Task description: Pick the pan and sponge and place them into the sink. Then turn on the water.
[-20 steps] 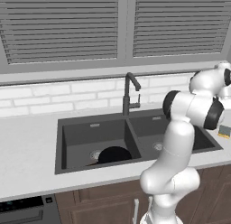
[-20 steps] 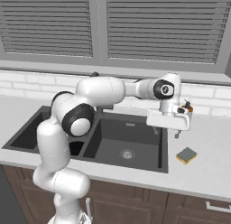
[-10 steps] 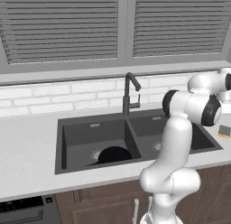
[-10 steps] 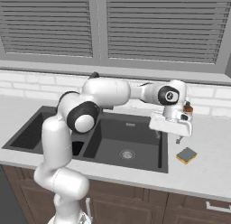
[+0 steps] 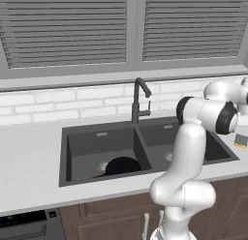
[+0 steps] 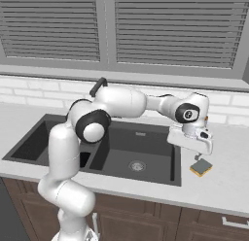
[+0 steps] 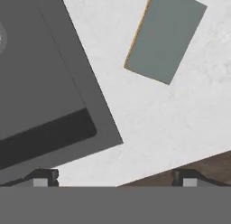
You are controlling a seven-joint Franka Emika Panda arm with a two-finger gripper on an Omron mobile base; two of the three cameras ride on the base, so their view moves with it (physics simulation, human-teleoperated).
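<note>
On the pale speckled countertop (image 6: 228,186) just right of the large dark grey double-basin sink (image 6: 146,160) lies the small rectangular yellow sponge with a grey-green scrubbing layer (image 6: 201,167), grey side up, apart from the sink's rim. The white arm's two-finger gripper (image 6: 200,155) hangs just above it in the right base view, at about 11 o'clock from the sponge, touching nothing. The hand view looks straight down and gives what the base views cannot: the sponge (image 7: 164,35) sits at 1 o'clock, a thin yellow edge showing along its left side, while a corner of the sink (image 7: 54,96) fills the 9 o'clock side and a strip of brown cabinet front (image 7: 198,162) crosses at 5 o'clock. The two dark fingertips (image 7: 43,179) stand far apart near the bottom corners, spread wide with nothing between them. The left base view alone shows the round flat black frying pan (image 5: 122,165) lying in the left basin, at its front right, below the tall dark gooseneck faucet (image 5: 138,101); its handle is hard to make out against the dark basin. From that side the sponge (image 5: 241,140) is a sliver at the 3 o'clock edge, partly out of the picture, and the right base view has the arm's elbow covering most of the left basin.
</note>
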